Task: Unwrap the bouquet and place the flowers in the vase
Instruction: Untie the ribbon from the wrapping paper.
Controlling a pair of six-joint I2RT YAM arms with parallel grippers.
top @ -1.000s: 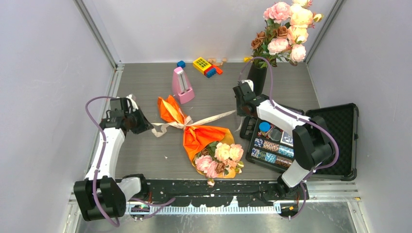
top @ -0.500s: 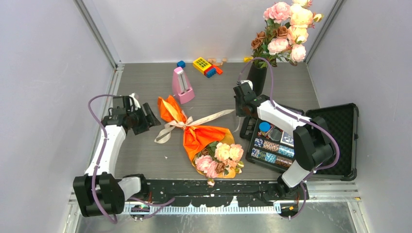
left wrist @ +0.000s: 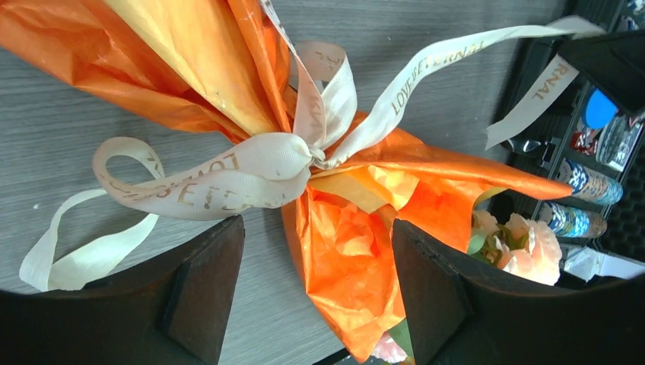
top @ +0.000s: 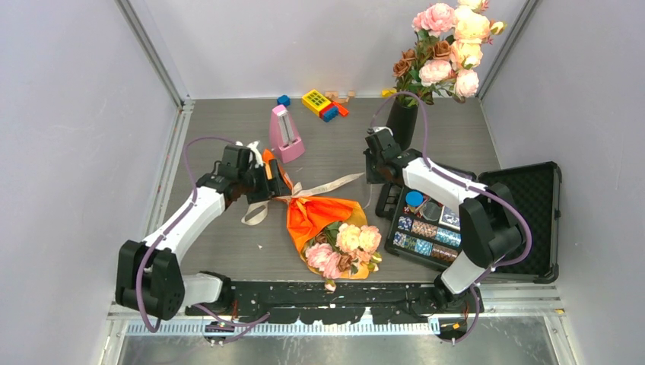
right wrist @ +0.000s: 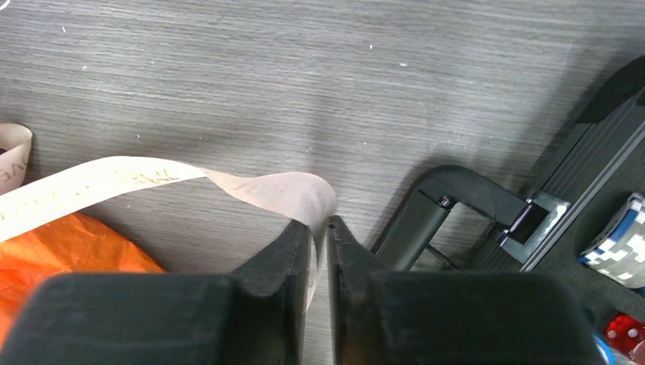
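The bouquet (top: 323, 220) lies in orange paper at the table's middle, its pink and peach flowers (top: 346, 247) pointing toward the near edge. A cream ribbon (top: 335, 183) is still knotted (left wrist: 312, 156) round its neck. My left gripper (top: 266, 179) hovers open just left of that neck; in the left wrist view its fingers straddle orange paper (left wrist: 316, 289) without touching. My right gripper (top: 370, 169) stands near the ribbon's far end. Its jaws (right wrist: 321, 228) are parted by a thin gap, and the ribbon (right wrist: 137, 179) tip hangs loose between them. The black vase (top: 401, 122) stands at the back right.
A large bunch of roses (top: 449, 46) fills the vase. A pink metronome (top: 284, 134) stands behind the bouquet, with toy blocks (top: 323, 104) by the back wall. An open black case (top: 525, 220) of chips lies at the right, close to my right arm.
My left arm let go of the ribbon's left end, opened, and swung right to the bouquet's neck. The left loop dropped slack on the table. The right jaws parted slightly.
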